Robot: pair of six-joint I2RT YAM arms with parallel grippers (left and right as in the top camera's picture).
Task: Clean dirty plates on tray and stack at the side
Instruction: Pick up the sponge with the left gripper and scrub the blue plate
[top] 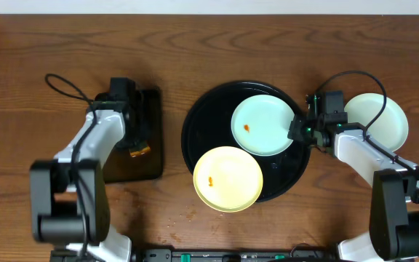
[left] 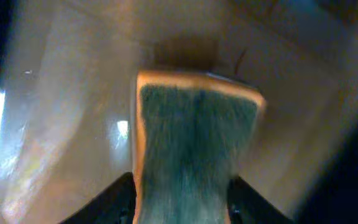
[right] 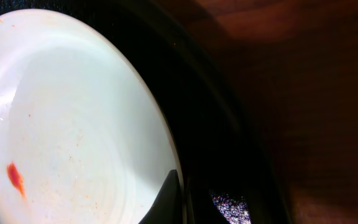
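Closing left pincer (left: 182,196) on sponge for scrubbing; rested shut right pincer (top: 297,130) at stained blue plate (top: 262,125), probably steadying it.

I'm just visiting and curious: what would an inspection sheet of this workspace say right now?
Surface: wooden table.
Job's things: blue plate and yellow plate, both orange-stained, on round tray; pale plate beside it.
Clutter: crumbs near front edge; small tray under sponge.
Claws: left claw closing on sponge; right claw shut at blue plate's rim.
Cables: black cables loop by both arms.
Surroundings: white wall strip behind.
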